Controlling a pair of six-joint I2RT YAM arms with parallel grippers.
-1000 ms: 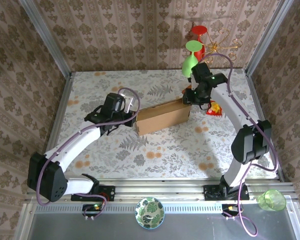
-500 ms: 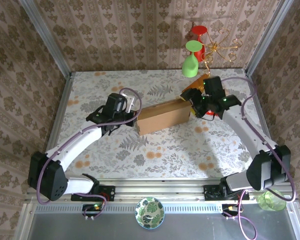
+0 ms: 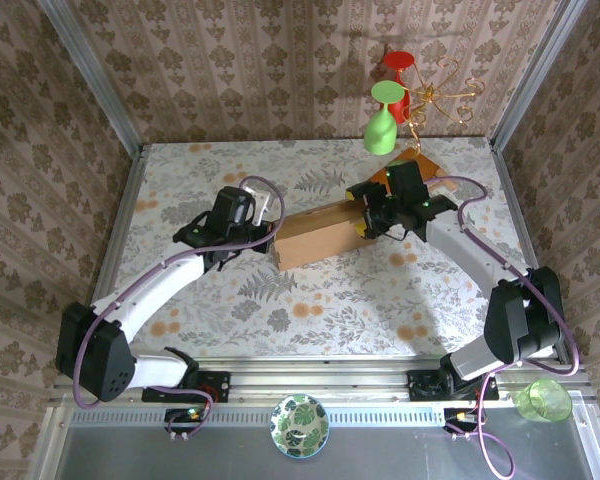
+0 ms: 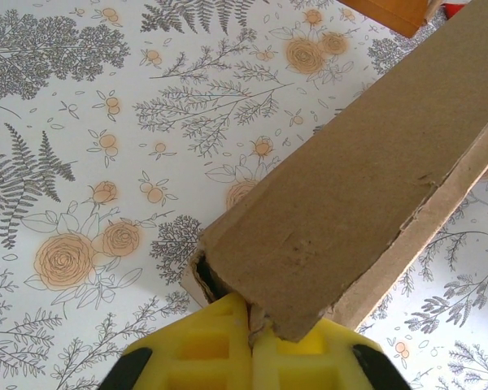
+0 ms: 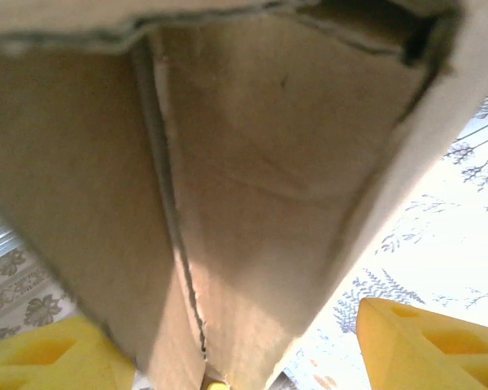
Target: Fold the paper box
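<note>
See paper box (image 3: 325,235) mid-table (image 3: 310,300), lying lengthwise between the two arms, left end nearer the arm bases. Read left gripper (image 4: 250,341) as clenched on the box's left-end corner, yellow pads (image 4: 203,349) pinching the cardboard edge. Read right gripper (image 3: 365,215) as released: fingers (image 5: 423,341) spread wide, straddling the right end, with a gap beside one finger.

Plain light-brown paper box (image 3: 325,238) — white table (image 3: 310,300) with grey ferns, orange flowers — beige damask walls (image 3: 230,60).
</note>
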